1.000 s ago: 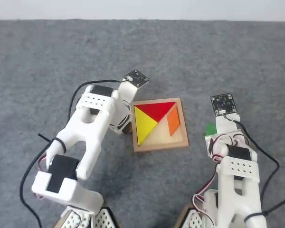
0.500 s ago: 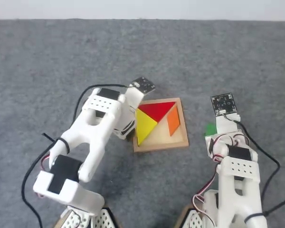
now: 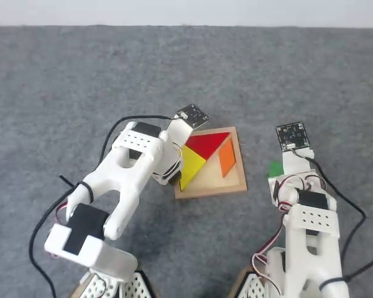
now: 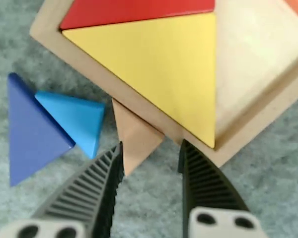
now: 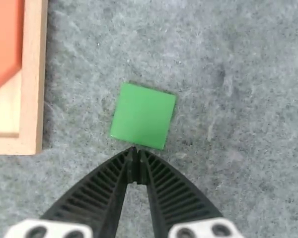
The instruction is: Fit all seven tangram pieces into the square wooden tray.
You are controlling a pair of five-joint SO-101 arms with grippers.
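Note:
The square wooden tray holds a red triangle, a yellow triangle and an orange piece. My left gripper is open just outside a corner of the tray, its fingers on either side of a small tan triangle that lies on the mat against the rim. Beside that lie a light blue triangle and a dark blue triangle. My right gripper is shut, its tips at the edge of the green square, right of the tray.
Grey felt covers the table. The left arm hangs over the tray's left edge in the high view and hides the pieces there. The green square lies between the tray and the right arm. Open mat stretches behind the tray.
The left arm has shifted slightly to the right, at the tray's left edge. The right arm and the green square have stayed put.

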